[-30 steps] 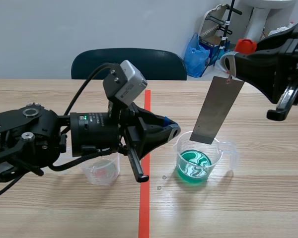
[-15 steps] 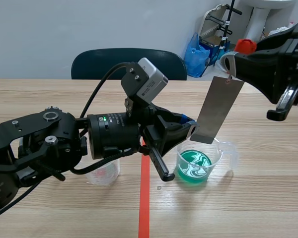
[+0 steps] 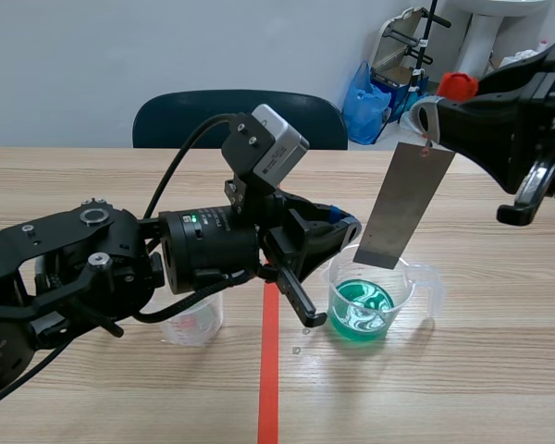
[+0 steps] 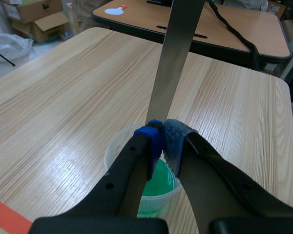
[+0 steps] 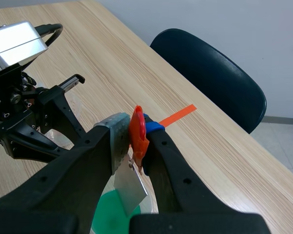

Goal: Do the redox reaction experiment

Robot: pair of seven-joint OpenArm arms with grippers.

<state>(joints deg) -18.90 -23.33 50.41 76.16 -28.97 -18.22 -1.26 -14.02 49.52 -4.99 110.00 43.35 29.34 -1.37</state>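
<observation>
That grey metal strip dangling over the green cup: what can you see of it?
The metal strip is a thin, flat, dull grey rectangle with a small hole near its top. It hangs tilted from an orange tag pinched in the right arm's jaws. Its lower edge is over the clear beaker, above the green liquid and not in it. The left arm's shut jaws sit at that lower edge; contact can't be confirmed.

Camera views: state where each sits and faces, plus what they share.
Scene view: between the arms, facing across the table toward a chair; both arms show.
Left wrist view: on the left arm, looking down past the left pincer at the metal strip and beaker.
Right wrist view: on the right arm, looking down past the right pincer, shut on a red tag.
Shared by all: metal strip, beaker.
</observation>
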